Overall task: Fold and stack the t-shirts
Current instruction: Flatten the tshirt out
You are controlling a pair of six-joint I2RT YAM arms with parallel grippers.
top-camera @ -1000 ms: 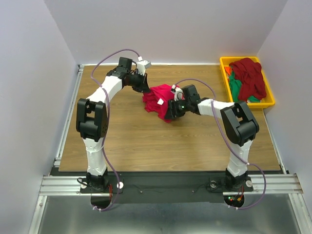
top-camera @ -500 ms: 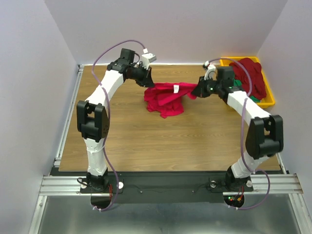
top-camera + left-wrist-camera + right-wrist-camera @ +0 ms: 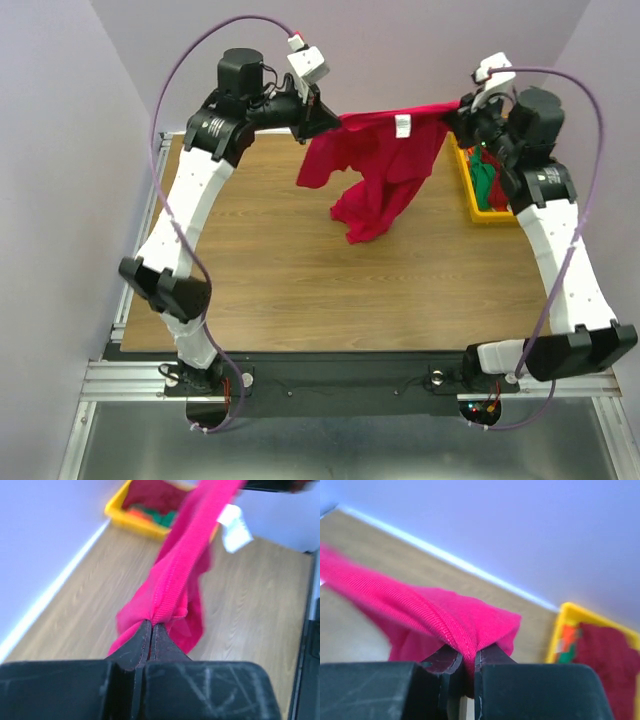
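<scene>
Though wrist views show the pink t-shirt point(image 3: 380, 170) pinched, overhead shows it dangling.

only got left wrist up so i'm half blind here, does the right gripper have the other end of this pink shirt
observer: yes, the right gripper is shut on a fold of the crimson-pink shirt.
operator: is it stretched flat between them
observer: no, only the top edge spans from the left gripper to the right one; the rest droops in a twisted bunch.
operator: where does that bunch hang
observer: over the table, toward its far middle; from above i cannot tell if it touches the wood.
</scene>
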